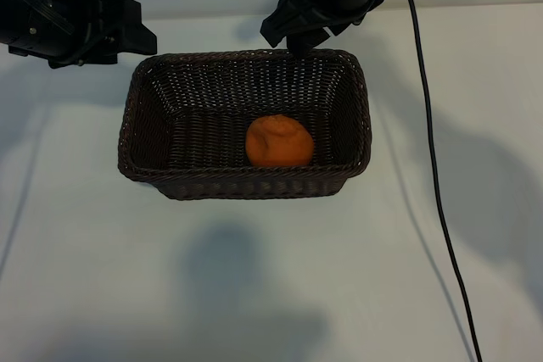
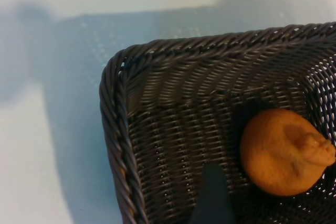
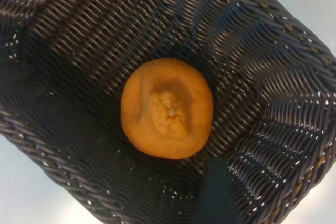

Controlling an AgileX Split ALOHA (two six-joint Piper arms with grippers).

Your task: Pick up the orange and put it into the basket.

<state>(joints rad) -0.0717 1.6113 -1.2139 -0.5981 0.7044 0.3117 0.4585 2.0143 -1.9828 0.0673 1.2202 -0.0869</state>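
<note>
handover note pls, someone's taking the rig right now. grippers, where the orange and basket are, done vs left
Left gripper: open, empty, beside the basket's far left corner, off the rim.
Right gripper: empty, above the basket's far rim; its fingers are not clear enough to call.
Orange: lying on the basket floor, near the front wall, free of both grippers.
Basket: upright on the white table, mid-scene.
Done: orange is in the basket and released.
Left: probably just pull both arms clear and park; nothing else to place.
</note>
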